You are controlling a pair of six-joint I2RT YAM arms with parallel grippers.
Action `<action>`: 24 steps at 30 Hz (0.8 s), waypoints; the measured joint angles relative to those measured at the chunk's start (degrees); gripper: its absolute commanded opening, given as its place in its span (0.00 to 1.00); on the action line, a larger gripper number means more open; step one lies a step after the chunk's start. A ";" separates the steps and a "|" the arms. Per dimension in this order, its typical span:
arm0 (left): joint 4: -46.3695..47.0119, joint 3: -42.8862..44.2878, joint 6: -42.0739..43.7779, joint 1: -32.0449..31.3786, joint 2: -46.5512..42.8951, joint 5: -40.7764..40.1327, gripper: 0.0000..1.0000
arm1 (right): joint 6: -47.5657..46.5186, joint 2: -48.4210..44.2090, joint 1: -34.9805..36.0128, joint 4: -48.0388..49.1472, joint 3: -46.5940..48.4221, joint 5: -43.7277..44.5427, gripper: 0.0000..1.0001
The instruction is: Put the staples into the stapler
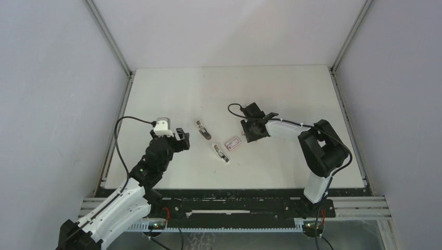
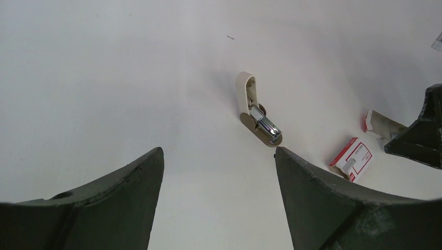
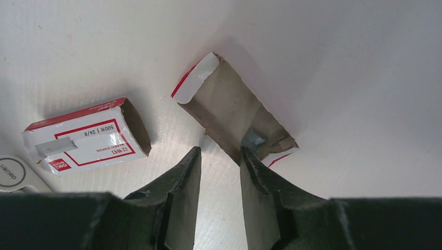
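Right arm (image 1: 292, 130) is down low over the middle of the surface (image 1: 172, 88), and its jaws stand only a narrow way apart with nothing caught between them, just bare surface showing in the gap. One fingertip (image 3: 249, 159) sits right at the near edge of the inner tray (image 3: 229, 109); I cannot tell if it actually touches.

That tray is out of its sleeve, lying flat on the surface, grey-brown cardboard with a red-and-white flap at the far end. Down in its near end there's a small bright metal bit, the staples (image 3: 254, 138), tucked against the torn-looking edge.

The staples box (image 3: 88, 138), the red-and-white sleeve, lies apart from the tray, off to one side, label up. Its open mouth is turned toward the tray and is dark inside. Just beside the sleeve's other end, a white rounded piece (image 3: 10, 174) with a printed round logo pokes into the wrist view.

Over on the other side, the left arm (image 1: 151, 161) hangs above the surface with its jaws spread wide, holding nothing. Out ahead of them lies the stapler (image 2: 258, 112), opened up, cream cover laid back, shiny metal magazine exposed on a brown base; what's in the magazine I can't make out
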 measured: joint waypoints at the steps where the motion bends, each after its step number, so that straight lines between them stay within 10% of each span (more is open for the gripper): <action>1: 0.00 0.00 0.02 0.00 0.00 0.00 0.82 | -0.02 0.15 0.00 -0.11 0.00 -0.15 0.33; 24: 0.00 0.00 0.00 0.00 0.00 0.00 0.82 | -0.02 -1.68 0.44 -1.11 0.00 -1.11 0.32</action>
